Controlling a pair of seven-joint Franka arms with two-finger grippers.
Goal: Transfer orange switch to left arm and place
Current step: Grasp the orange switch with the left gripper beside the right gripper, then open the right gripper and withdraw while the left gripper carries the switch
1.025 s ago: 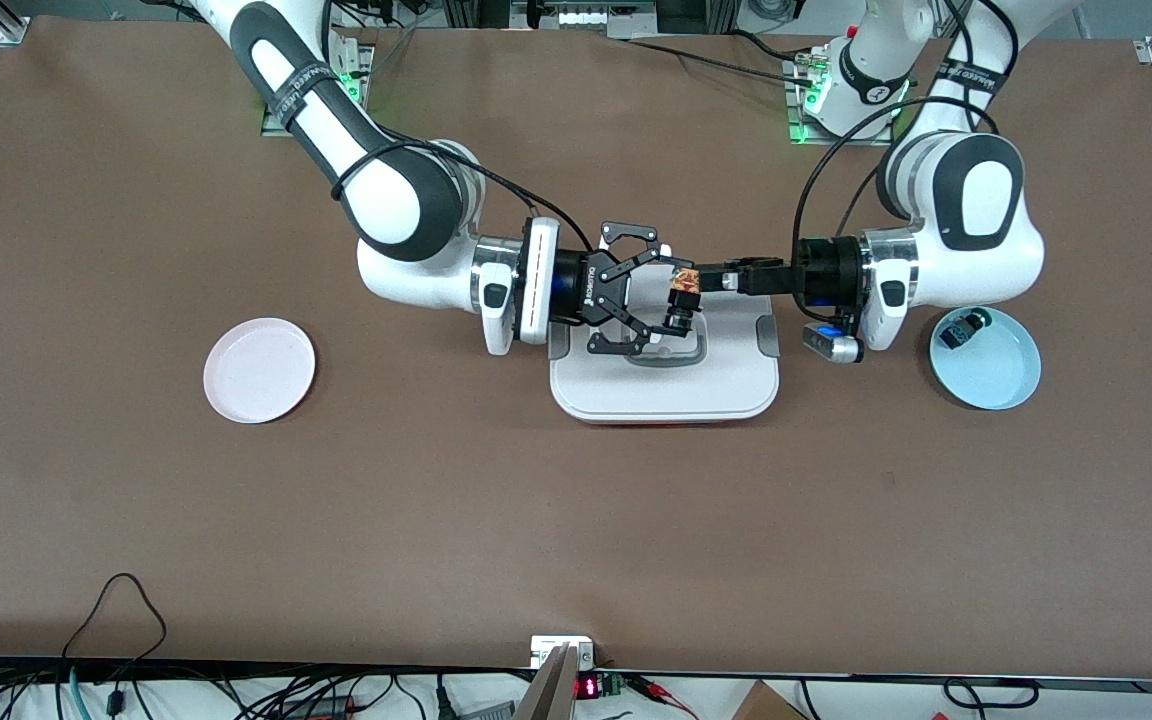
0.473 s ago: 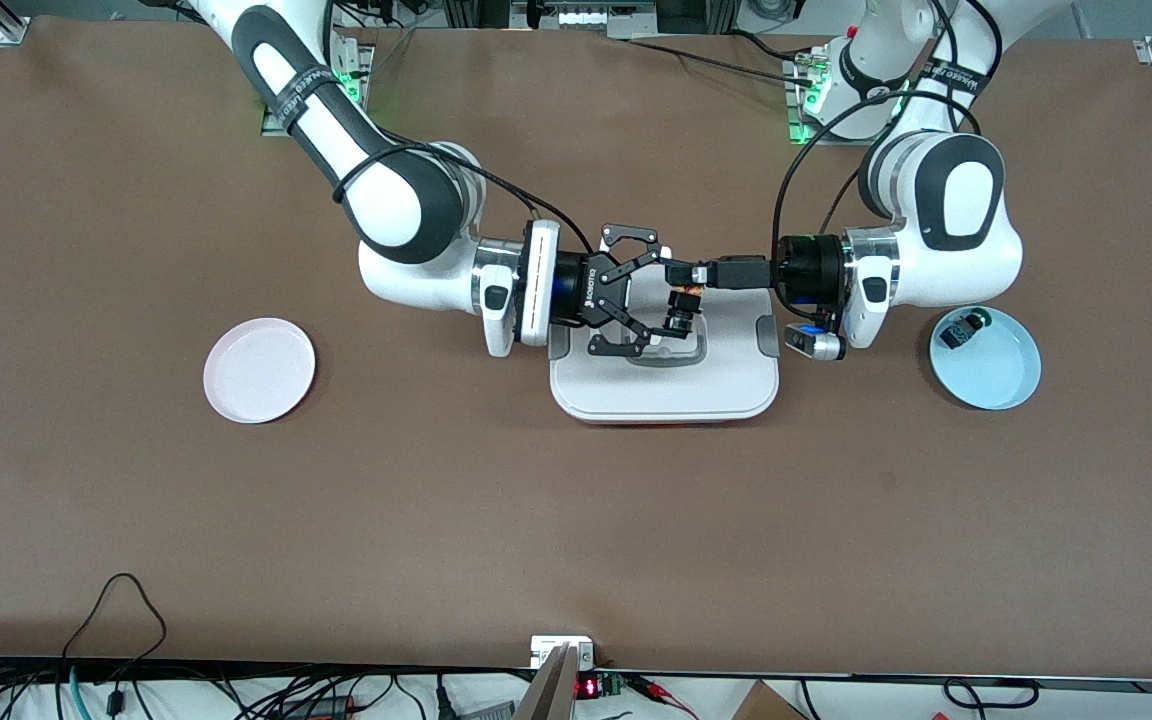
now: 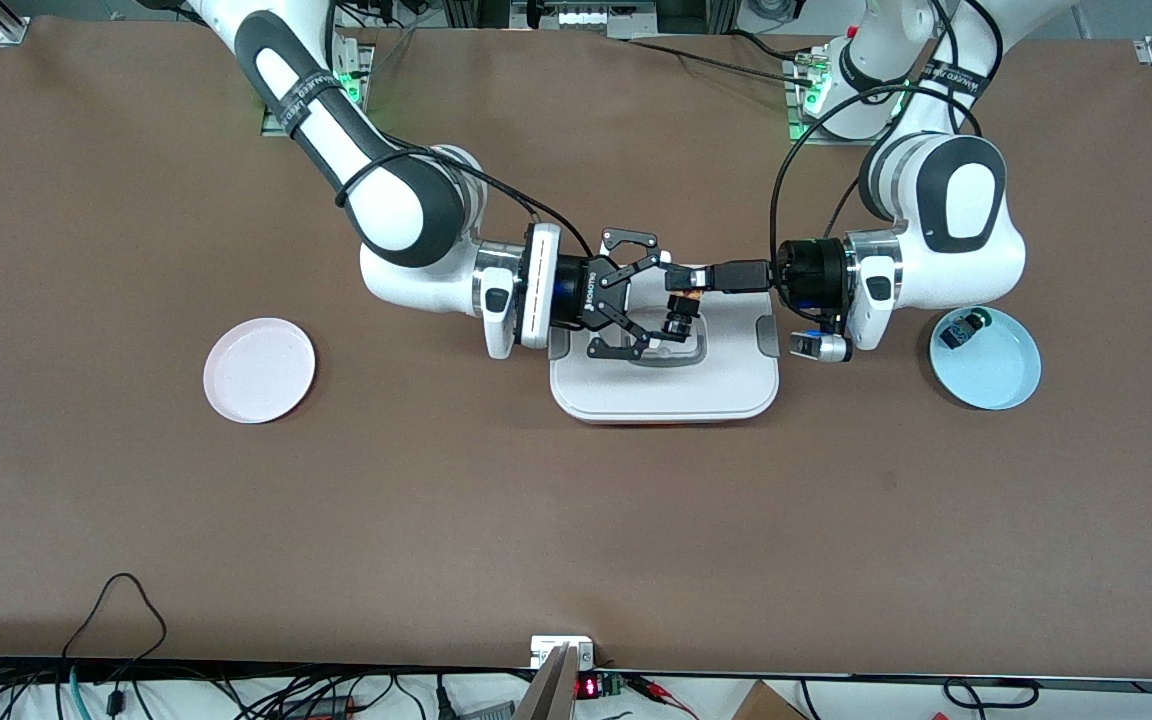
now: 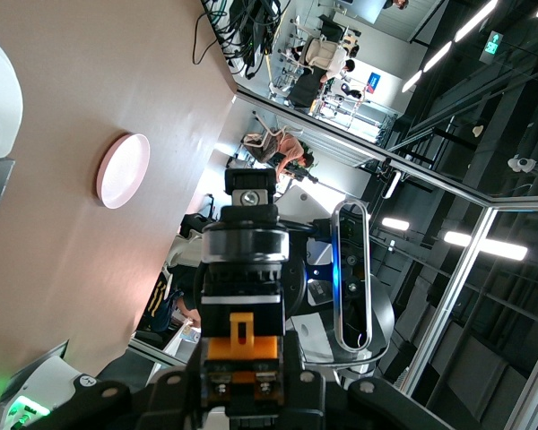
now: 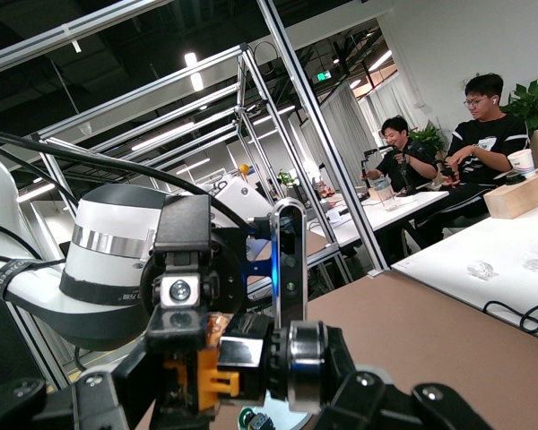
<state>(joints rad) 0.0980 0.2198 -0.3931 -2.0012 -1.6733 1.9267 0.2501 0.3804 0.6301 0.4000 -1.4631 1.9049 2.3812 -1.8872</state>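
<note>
Handover is the step in hand, judged from how the two white arms meet over the large white rounded-rectangular lidded box (image 3: 664, 375) with its grey-rimmed handle. The left gripper (image 3: 684, 277) pinches the tiny black cylindrical orange switch (image 3: 684, 300) by its orange-banded end, so the part hangs in the air above the box lid, its black body pointing toward the front camera. The right gripper (image 3: 658, 300) has its black fingers spread wide around that body, one finger on either side, and in the front view they do not seem to touch it yet, though the overlap makes this hard to be sure of. To do this well, the right gripper should close squarely on the black barrel, clear of the left fingers, and only once it is firm should the left let go. Both should stay high enough that neither fingers nor switch brush the lid. A pale pink round plate (image 3: 259, 370) lies toward the right arm's end of the table, and looks the likely destination; a light blue round dish (image 3: 996, 385) with a small black-and-blue part (image 3: 958, 331) sits at the left arm's end.
</note>
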